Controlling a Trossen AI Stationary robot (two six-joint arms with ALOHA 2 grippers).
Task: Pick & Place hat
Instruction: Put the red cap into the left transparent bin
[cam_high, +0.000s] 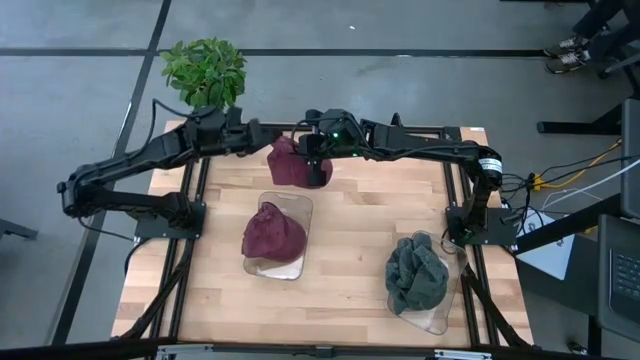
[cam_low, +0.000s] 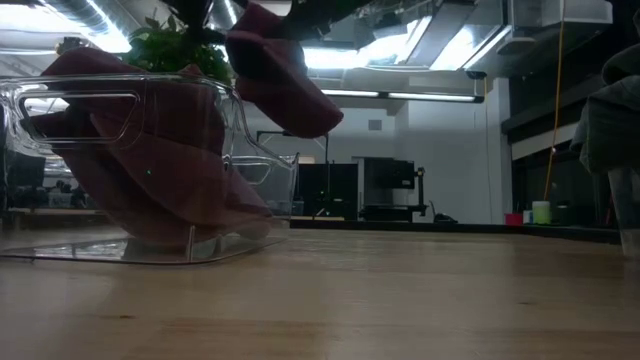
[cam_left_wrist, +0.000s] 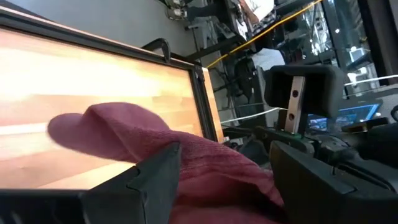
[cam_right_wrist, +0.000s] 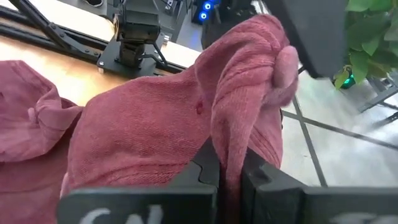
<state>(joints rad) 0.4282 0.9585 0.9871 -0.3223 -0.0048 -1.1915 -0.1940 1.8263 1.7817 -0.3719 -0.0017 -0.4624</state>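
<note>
A maroon knit hat (cam_high: 288, 162) hangs lifted over the table's far middle; in the low view it (cam_low: 285, 85) is clear of the wood. My left gripper (cam_high: 268, 140) comes at it from the left, my right gripper (cam_high: 316, 168) from the right, and only the right is shut on it. A second maroon hat (cam_high: 274, 236) lies in a clear container (cam_high: 300, 205) at the table's centre. A grey-green hat (cam_high: 416, 278) fills another clear container near the right near corner. My left gripper has a thick bunch of the hat (cam_left_wrist: 211, 168) between its two fingers (cam_left_wrist: 152, 177), which stand well apart around it. It comes level from the table's left. The hat's free lobe (cam_left_wrist: 93, 127) sticks out past the fingers, above the table. My right gripper pinches a raised fold of the hat (cam_right_wrist: 231, 140) between its two fingers (cam_right_wrist: 205, 171), several layers gathered in a ridge. The ridge runs up toward the other gripper (cam_right_wrist: 311, 34). The rest of the hat (cam_right_wrist: 124, 137) sags to one side, lifted clear.
A potted plant (cam_high: 205, 70) stands beyond the table's far left corner. Black rails (cam_high: 190, 215) run along both table sides by the arm bases. Bare wood (cam_high: 340, 290) lies between the two containers and along the near edge.
</note>
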